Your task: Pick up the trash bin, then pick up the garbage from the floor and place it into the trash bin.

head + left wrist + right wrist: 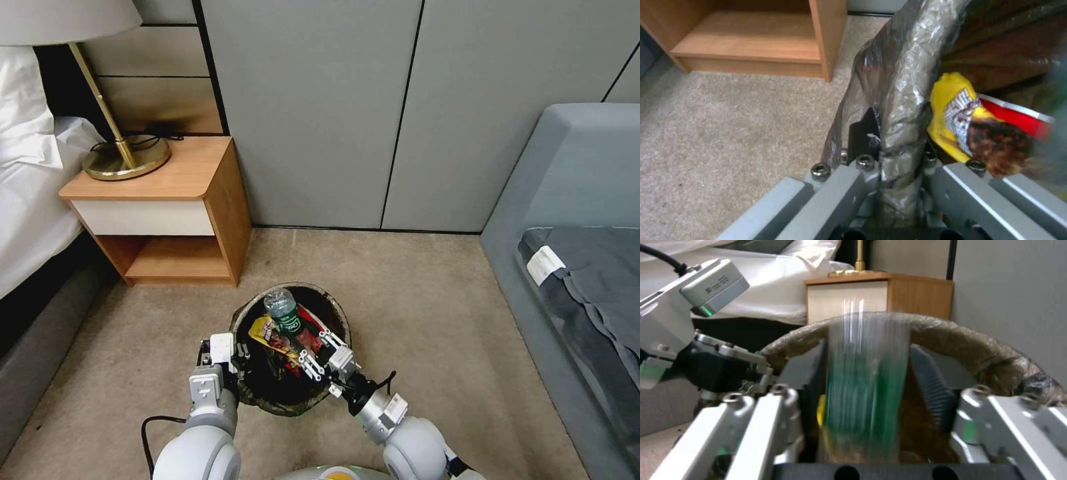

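Since the bottle [283, 312] is clear, thin plastic with a green label, judge it light, slick and easily dented; you would take it mid-body, across the label. It is just being let go at the mouth of the trash bin [331, 301], above the yellow wrapper [264, 331] and red wrapper [308, 331], with the right tool [320, 352] around its lower part, fingers apart either side in the right wrist view. Bin: light, its loose bag-covered rim soft and slippery; left tool [900, 166] clamped on that rim. Surroundings: carpet [427, 307], nightstand [167, 213], lamp [120, 150], bed [27, 180]
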### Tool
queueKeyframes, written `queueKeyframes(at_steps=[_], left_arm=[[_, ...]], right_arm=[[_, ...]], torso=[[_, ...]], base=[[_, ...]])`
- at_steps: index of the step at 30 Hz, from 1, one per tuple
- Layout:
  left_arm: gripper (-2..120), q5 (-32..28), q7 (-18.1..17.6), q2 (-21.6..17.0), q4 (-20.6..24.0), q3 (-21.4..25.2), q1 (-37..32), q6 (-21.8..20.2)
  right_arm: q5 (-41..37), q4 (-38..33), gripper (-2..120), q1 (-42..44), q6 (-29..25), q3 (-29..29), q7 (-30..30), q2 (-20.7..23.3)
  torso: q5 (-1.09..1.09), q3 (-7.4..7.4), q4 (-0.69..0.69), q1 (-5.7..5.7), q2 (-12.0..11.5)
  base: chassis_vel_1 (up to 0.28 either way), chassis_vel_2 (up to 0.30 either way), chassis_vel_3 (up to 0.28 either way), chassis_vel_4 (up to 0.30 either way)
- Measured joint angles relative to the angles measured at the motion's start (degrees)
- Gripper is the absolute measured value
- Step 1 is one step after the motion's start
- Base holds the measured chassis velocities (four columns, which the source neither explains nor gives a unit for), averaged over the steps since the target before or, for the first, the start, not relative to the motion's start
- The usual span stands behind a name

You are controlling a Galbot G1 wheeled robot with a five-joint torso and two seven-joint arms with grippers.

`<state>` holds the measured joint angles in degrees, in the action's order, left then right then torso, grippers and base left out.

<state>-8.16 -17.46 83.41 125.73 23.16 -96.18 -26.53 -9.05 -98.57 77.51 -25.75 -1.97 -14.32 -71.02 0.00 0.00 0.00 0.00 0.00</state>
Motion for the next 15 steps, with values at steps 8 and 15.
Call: queueKeyframes(at_steps=[8,15], left_arm=[[0,-0.1,0.0,0.0,0.0,0.1,0.0,0.0],[0,-0.1,0.0,0.0,-0.1,0.2,0.0,0.1]], right_arm=[[0.5,-0.3,79,0.4,-0.4,0.0,0.0,0.3],[0.8,-1.2,98,1.1,-0.9,0.1,-0.1,0.8]], torso=[[0.00,0.00,0.00,0.00,0.0],[0.00,0.00,0.00,0.00,0.0]], base=[[0.000,0.000,0.000,0.000],[0.000,0.000,0.000,0.000]])
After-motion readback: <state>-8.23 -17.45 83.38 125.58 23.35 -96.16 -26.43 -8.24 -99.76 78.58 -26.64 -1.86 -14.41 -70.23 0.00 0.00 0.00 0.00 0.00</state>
